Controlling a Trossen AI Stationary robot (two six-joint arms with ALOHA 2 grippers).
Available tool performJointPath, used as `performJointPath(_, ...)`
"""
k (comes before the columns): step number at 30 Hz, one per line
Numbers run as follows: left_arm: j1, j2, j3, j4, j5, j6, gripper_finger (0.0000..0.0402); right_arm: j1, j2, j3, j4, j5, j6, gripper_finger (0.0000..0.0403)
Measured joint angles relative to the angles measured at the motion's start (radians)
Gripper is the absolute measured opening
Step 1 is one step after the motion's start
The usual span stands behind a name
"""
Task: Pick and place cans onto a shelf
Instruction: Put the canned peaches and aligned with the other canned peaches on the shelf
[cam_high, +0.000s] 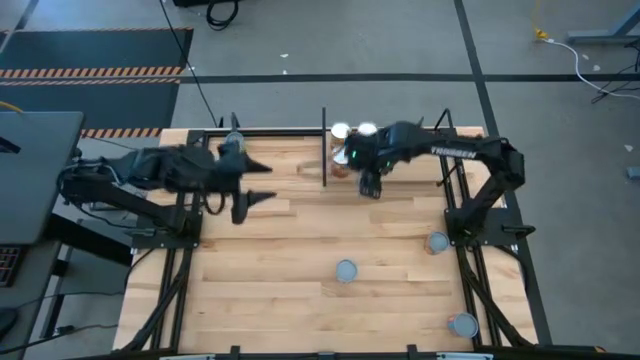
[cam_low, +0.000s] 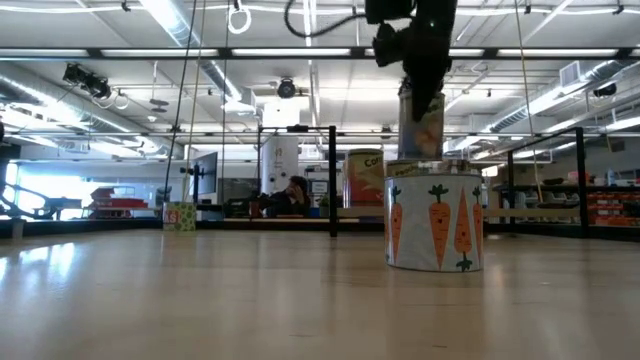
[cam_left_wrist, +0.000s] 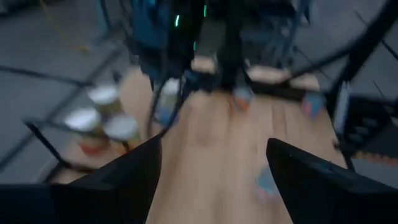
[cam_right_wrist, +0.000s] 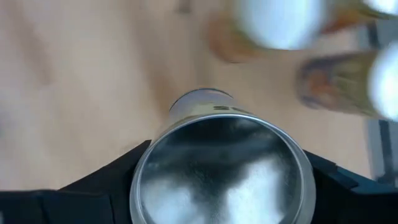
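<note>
My right gripper (cam_high: 368, 183) is shut on a silver-topped can (cam_right_wrist: 221, 169) and holds it above the table by the shelf (cam_high: 324, 150) at the far edge. In the low view this can (cam_low: 421, 122) hangs under the gripper, above and behind a carrot-label can (cam_low: 434, 225) that stands on its base on the table. Three cans (cam_high: 353, 131) stand on the shelf beside the gripper; they also show in the right wrist view (cam_right_wrist: 281, 22). My left gripper (cam_high: 262, 185) is open and empty over the table's left part. My right gripper pinches the can between its two fingers (cam_right_wrist: 106, 190), one on each side of the can's wall just below the top rim (cam_right_wrist: 144, 180). The fingers come from above, pointing down. The can is upright and lifted clear of the table.
Four more cans stand on the table: one at the middle (cam_high: 346, 270), one at the right (cam_high: 437, 242), one at the near right corner (cam_high: 463, 325), one at the far left corner. Thin black posts (cam_high: 233, 125) rise along the far edge. The left wrist view shows seven cans (cam_left_wrist: 102, 118).
</note>
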Motion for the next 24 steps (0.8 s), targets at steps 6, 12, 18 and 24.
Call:
performJointPath(6,0.146,0.009,0.113,0.011,-0.007,0.047,0.0293,-0.191,0.013,-0.003,0.068,-0.050,-0.045,0.0305)
performJointPath(12,0.227,0.009,0.111,0.000,0.018,0.040,0.0293,-0.268,0.099,-0.003,0.109,-0.088,-0.079,0.0305)
performJointPath(18,0.228,0.020,0.111,0.008,0.019,0.070,0.0293,-0.265,0.137,-0.004,0.107,-0.090,-0.110,0.0305)
performJointPath(24,0.232,0.019,0.111,0.008,0.018,0.069,0.0293,-0.273,0.148,-0.004,0.139,-0.095,-0.091,0.0355)
